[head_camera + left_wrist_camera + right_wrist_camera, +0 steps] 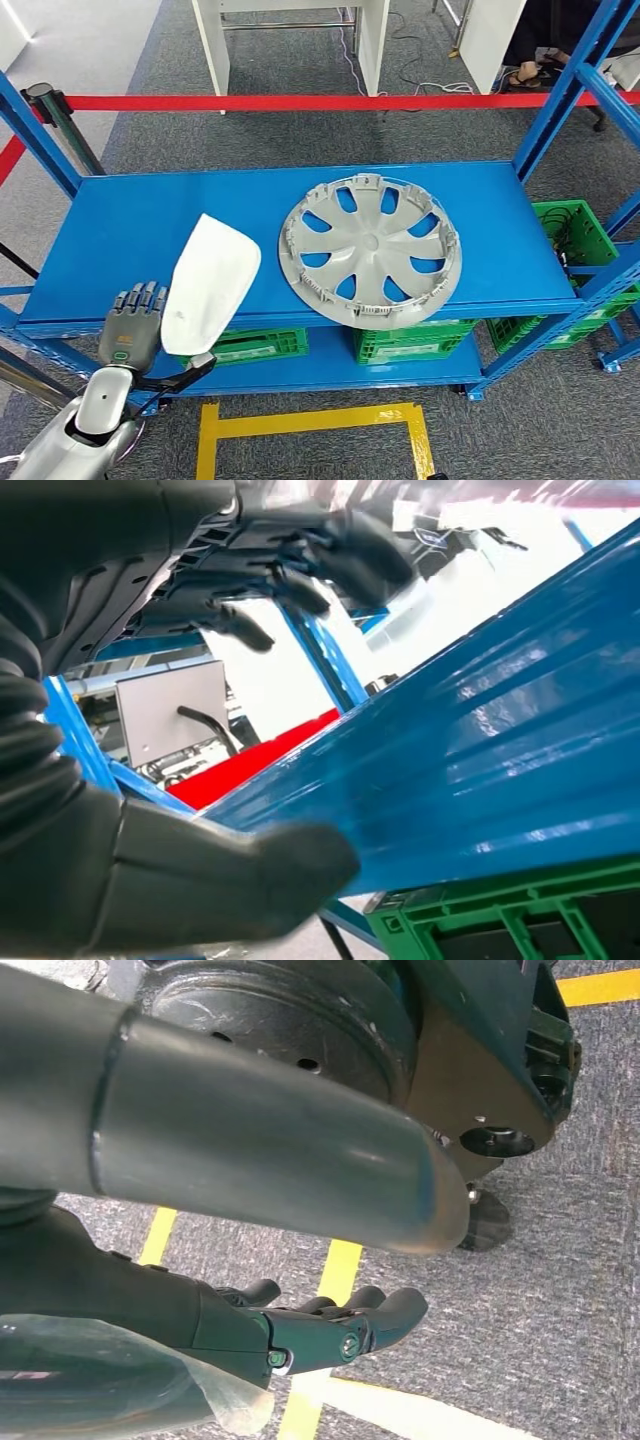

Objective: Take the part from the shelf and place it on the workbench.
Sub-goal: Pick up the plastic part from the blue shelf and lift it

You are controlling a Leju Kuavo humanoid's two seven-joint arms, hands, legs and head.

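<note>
Head view: left hand (130, 335) fingers (140, 296) spread, holding nothing.

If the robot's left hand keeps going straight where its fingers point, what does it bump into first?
Probably the front edge of the blue shelf: the left hand points at it, beside the white part. Depth is unclear.

Bare blue shelf (113, 240) lies left of white part (207, 285); wheel cover (370, 250) crowds right.

Grey carpet floor (528, 420) carries yellow tape lines (302, 422). A red barrier belt (302, 102) runs behind the blue shelf (113, 240); white furniture legs (215, 45) stand beyond.
</note>
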